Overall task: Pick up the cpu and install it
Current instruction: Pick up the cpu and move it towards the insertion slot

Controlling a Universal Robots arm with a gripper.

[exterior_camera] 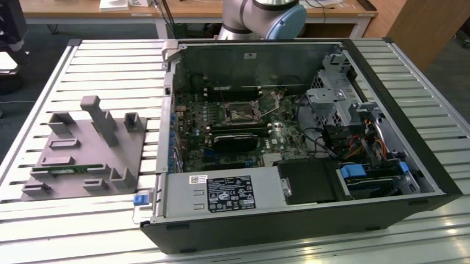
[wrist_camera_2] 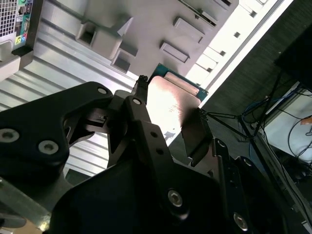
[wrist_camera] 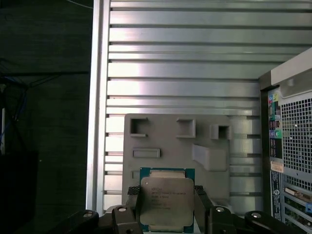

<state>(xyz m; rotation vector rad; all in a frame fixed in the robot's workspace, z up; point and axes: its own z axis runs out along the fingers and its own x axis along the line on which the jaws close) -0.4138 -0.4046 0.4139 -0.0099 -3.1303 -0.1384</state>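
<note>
Right, clamped on the cpu [wrist_camera: 166,201]: pincer [wrist_camera_2: 170,103] closed across two opposite edges, black fingers [wrist_camera: 132,204] on either flank. Held flat, silver lid showing plainly in both wrist views, green rim peeking out at the free end. Gripped by the edges, most likely to spare the contact side underneath and leave that face free for seating. Hanging in the air over the grey tray [wrist_camera: 170,141], apparently clear of its recesses, with the slatted surface [wrist_camera: 185,63] beneath. Over to the exterior view: tray at nine o'clock of the open case [exterior_camera: 294,234], case laid on its side, innards facing up for reach from above. Socket [exterior_camera: 241,113] near the middle, at twelve o'clock of the black card [exterior_camera: 235,142], looking unfilled. Picked up, then; not yet installed.
</note>
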